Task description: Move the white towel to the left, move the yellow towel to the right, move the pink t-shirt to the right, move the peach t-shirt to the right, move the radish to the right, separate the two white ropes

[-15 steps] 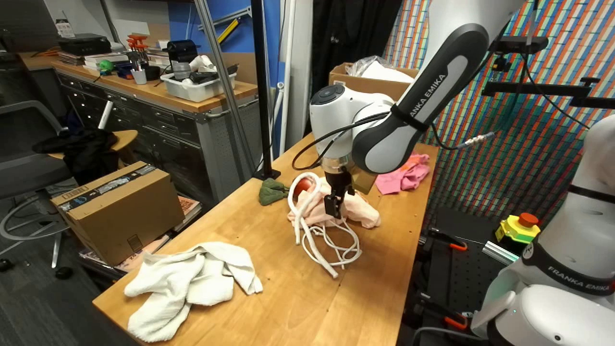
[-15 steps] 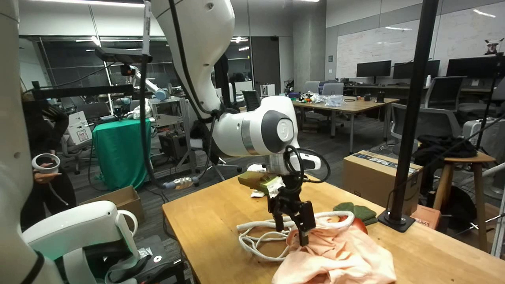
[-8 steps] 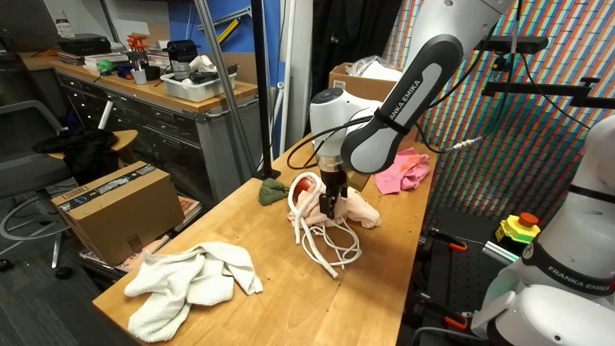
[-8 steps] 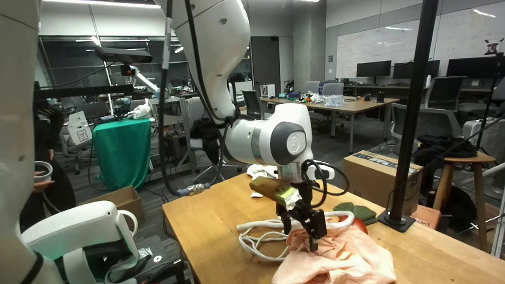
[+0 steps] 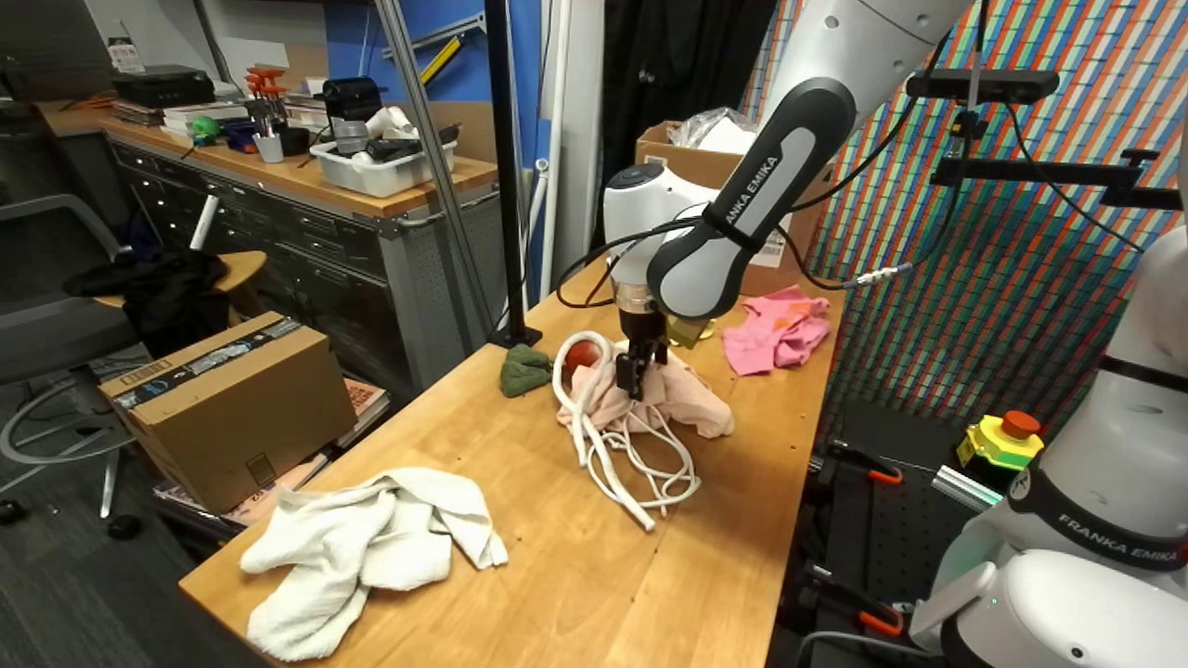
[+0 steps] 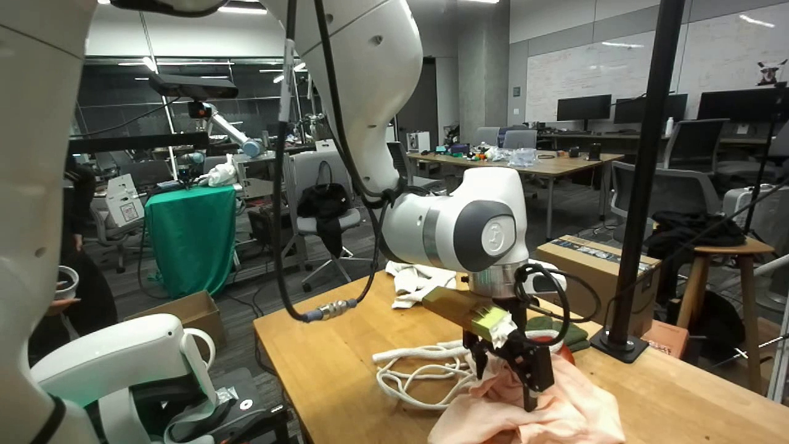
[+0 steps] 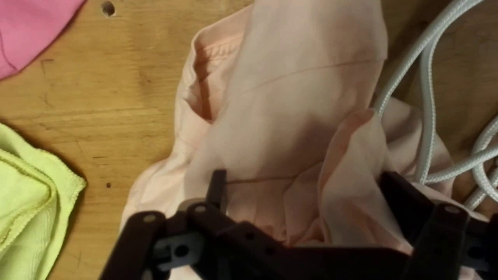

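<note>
2 looping white ropes lay partly over a crumpled peach t-shirt, beside the red radish. The pink t-shirt, yellow towel and rumpled white towel lay apart.

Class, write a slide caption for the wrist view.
Open pincer over the peach shirt; pink shirt and yellow towel at picture left, white rope right.

Floor was gray. Wood-topped drawer cabinet stood near a blue panel. Whiteboard hung on far wall. Green-draped table stood apart from a wooden table. Ceiling light was lit; glass panes appeared dark.
</note>
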